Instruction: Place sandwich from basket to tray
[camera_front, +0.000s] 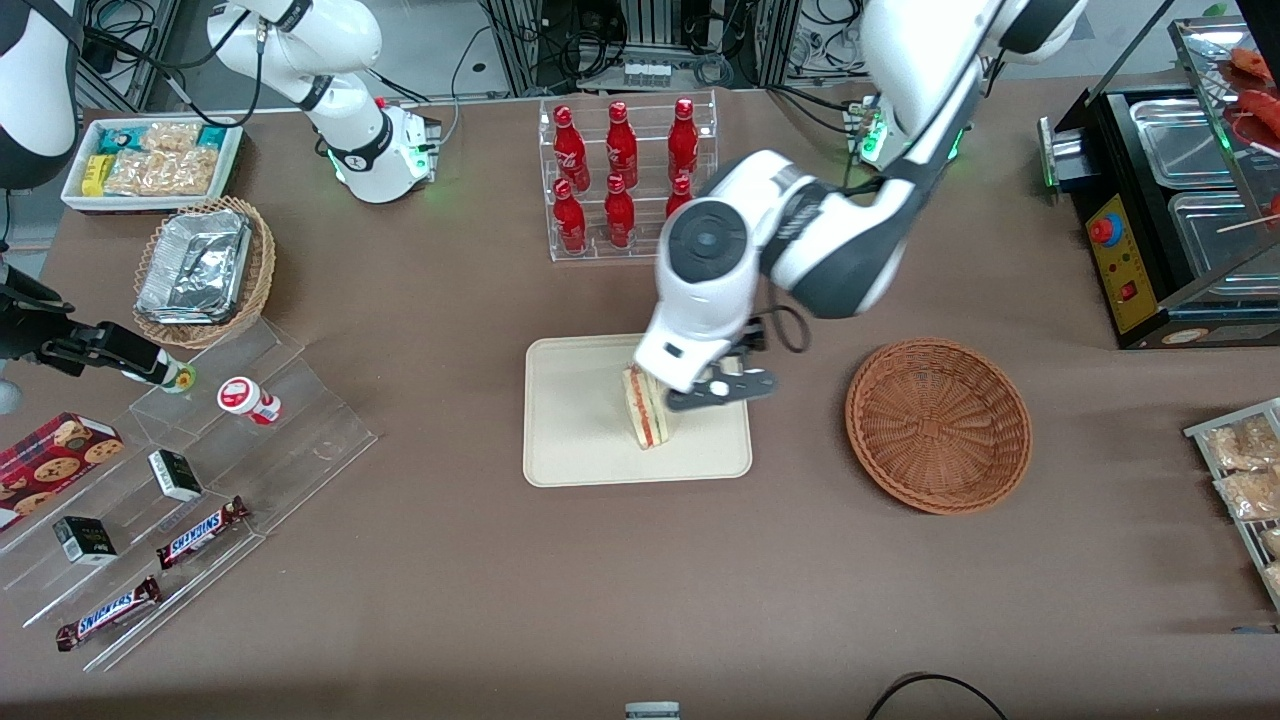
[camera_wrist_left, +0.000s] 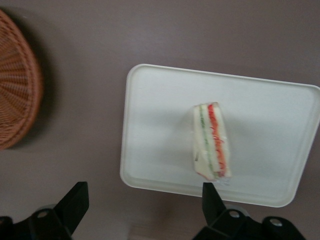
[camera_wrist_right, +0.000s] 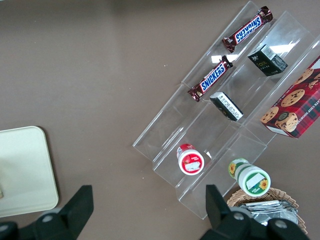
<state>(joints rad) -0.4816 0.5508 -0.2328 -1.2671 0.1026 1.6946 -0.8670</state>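
The sandwich (camera_front: 648, 412) (camera_wrist_left: 212, 142), a pale wedge with red and green filling in clear wrap, stands on its edge on the cream tray (camera_front: 580, 420) (camera_wrist_left: 160, 125) (camera_wrist_right: 20, 170). My left gripper (camera_front: 720, 388) (camera_wrist_left: 144, 205) hangs open well above the tray, beside the sandwich on the basket's side, with nothing between its fingers. One black fingertip (camera_wrist_left: 211, 192) shows close to the sandwich's end without holding it. The reddish-brown wicker basket (camera_front: 938, 425) (camera_wrist_left: 15, 85) sits empty beside the tray, toward the working arm's end of the table.
A clear rack of red bottles (camera_front: 620, 175) stands farther from the front camera than the tray. A stepped acrylic shelf with snacks (camera_front: 200, 480) and a tan basket of foil trays (camera_front: 205, 270) lie toward the parked arm's end. A black food warmer (camera_front: 1170, 200) stands at the working arm's end.
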